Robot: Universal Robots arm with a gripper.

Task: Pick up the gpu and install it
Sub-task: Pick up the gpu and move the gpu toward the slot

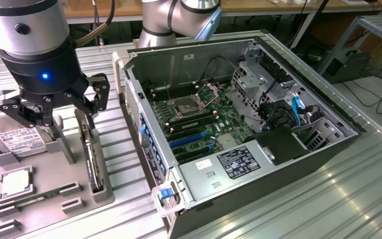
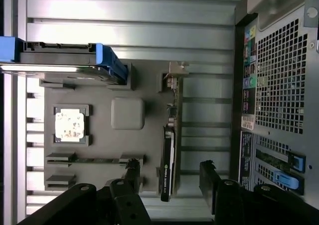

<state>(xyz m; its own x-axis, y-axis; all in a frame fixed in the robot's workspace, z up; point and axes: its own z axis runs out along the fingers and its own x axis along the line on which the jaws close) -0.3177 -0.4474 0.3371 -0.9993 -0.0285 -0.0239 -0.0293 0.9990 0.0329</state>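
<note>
Jaws of the gripper point(image 1: 69, 128) stand wide apart, clamped on nothing, poised over the gpu point(image 1: 93, 159), which stands on edge in a slot of the grey holder tray point(image 1: 71, 174) on the desk point(image 1: 350, 189), just beside the open computer case point(image 1: 277, 194), at the exterior view's left.

An open computer case point(image 1: 257, 204) lay on the ribbed metal bench point(image 1: 350, 189), motherboard point(image 1: 204, 119) exposed. Beside it sat a grey tray point(image 1: 55, 172): a hard drive point(image 1: 15, 137) propped at one end, a memory stick point(image 1: 35, 199) near the opposite end, a processor chip point(image 1: 16, 181) between them.
</note>
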